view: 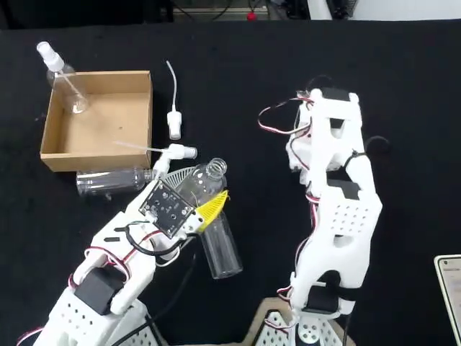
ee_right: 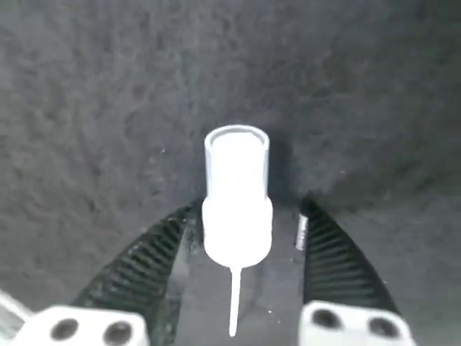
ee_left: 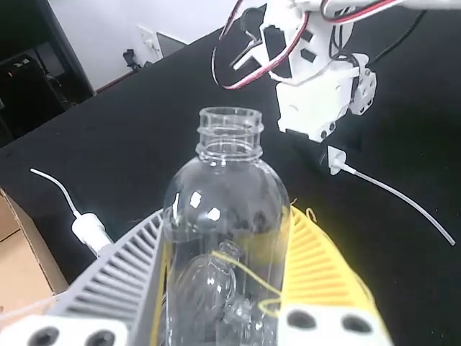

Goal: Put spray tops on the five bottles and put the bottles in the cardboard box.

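The black table (view: 245, 72) carries cardboard box (view: 101, 133), lying bottle (view: 112, 180), loose spray top (view: 174, 122).

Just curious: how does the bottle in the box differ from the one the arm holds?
The boxed bottle wears a spray top; the held bottle has an open neck. The boxed bottle sits in the cardboard box; the held bottle is clamped in the left gripper. Both are clear.

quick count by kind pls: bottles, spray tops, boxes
bottles: 4
spray tops: 4, one fitted, three loose
cardboard box: 1
total: 9
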